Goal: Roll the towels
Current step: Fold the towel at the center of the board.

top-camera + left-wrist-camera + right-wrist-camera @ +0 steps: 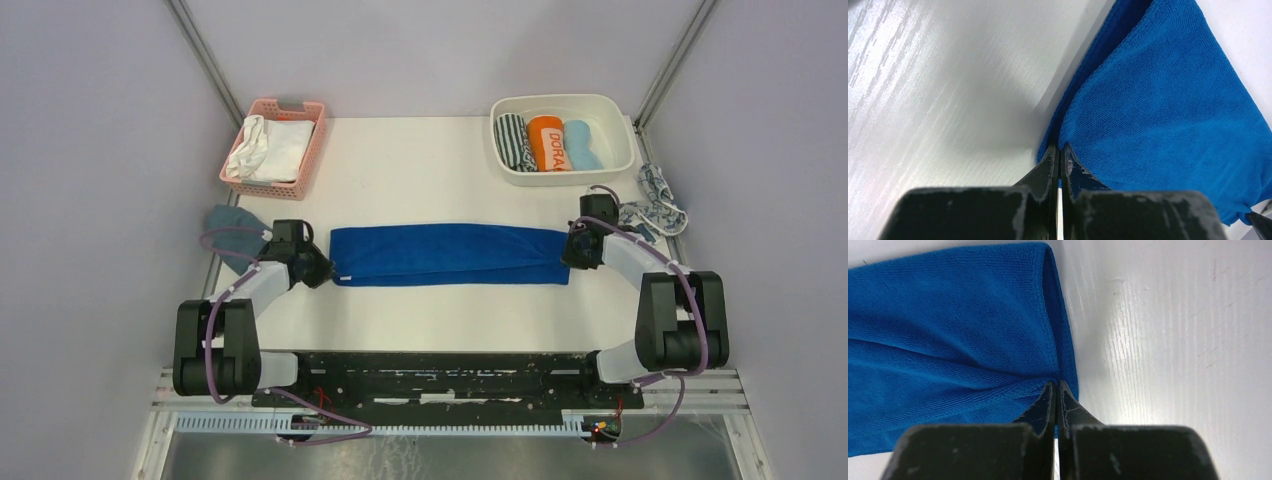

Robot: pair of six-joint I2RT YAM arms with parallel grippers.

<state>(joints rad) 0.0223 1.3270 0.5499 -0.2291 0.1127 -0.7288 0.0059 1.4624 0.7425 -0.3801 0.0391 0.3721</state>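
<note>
Lying folded as a long strip mid-surface point(420, 170), the royal blue towel point(448, 254) is not yet rolled, its long axis running left to right; left gripper point(325, 272) and right gripper point(570, 255) jaws pinch shut on its ends; the light blue towel point(582, 146) sits rolled in the white tub point(610, 108); the patterned towel point(655, 205) lies loose.

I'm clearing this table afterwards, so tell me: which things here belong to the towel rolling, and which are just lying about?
Belongs to the job: royal blue towel, pinched at both ends by the left pincer and right pincer; patterned towel; light blue towel, rolled in the white tub.
Lying about: pink basket of white cloths; teal-grey cloth; orange roll; striped roll.
</note>
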